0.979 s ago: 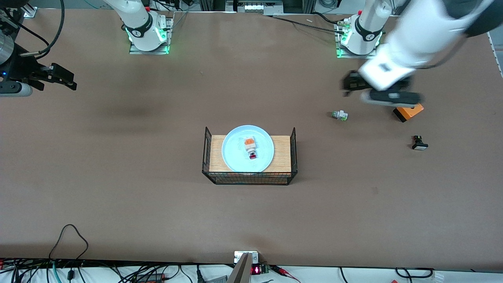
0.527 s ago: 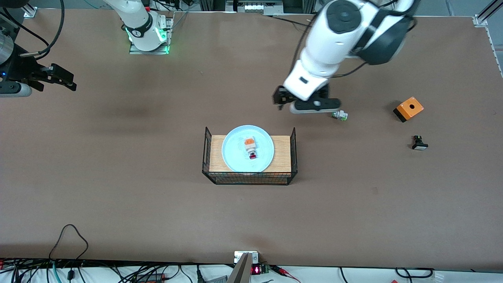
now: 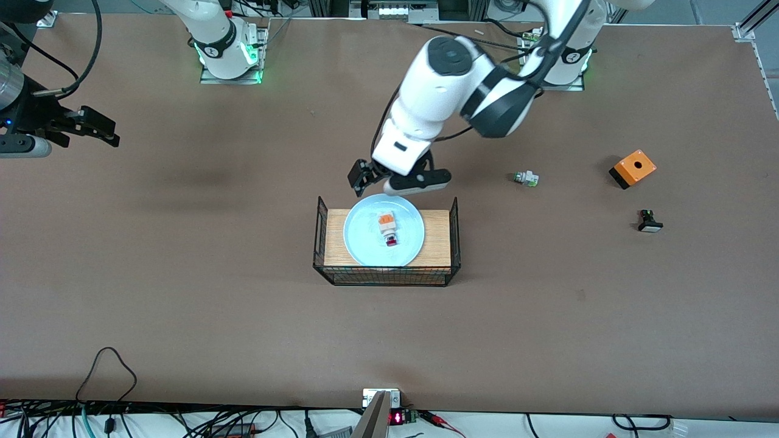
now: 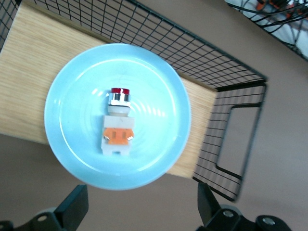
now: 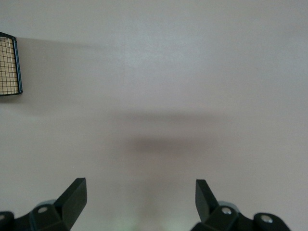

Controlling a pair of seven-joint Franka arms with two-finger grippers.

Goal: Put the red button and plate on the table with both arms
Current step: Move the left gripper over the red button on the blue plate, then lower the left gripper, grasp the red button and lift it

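The pale blue plate (image 3: 364,242) lies on the wood top of a black wire rack (image 3: 389,277) in the middle of the brown table (image 3: 182,274). The red button (image 3: 387,228) lies on its side in the plate. My left gripper (image 3: 363,182) is open and empty, in the air over the table right beside the rack, by the plate's rim. The left wrist view shows the plate (image 4: 77,110) and the red button (image 4: 117,122) past the open left gripper (image 4: 142,208). My right gripper (image 3: 103,129) waits open and empty at the right arm's end of the table; the right wrist view shows it (image 5: 141,199) above bare table.
A white part with a green tip (image 3: 526,178), an orange box (image 3: 633,168) and a black part with a white cap (image 3: 649,222) lie toward the left arm's end of the table. The rack has raised wire end walls (image 4: 236,139). A rack corner (image 5: 9,67) shows in the right wrist view.
My left arm has swung from over the orange box, past the green-tipped part, to beside the rack by the plate. The right arm has hardly moved. Plate and button are unmoved.
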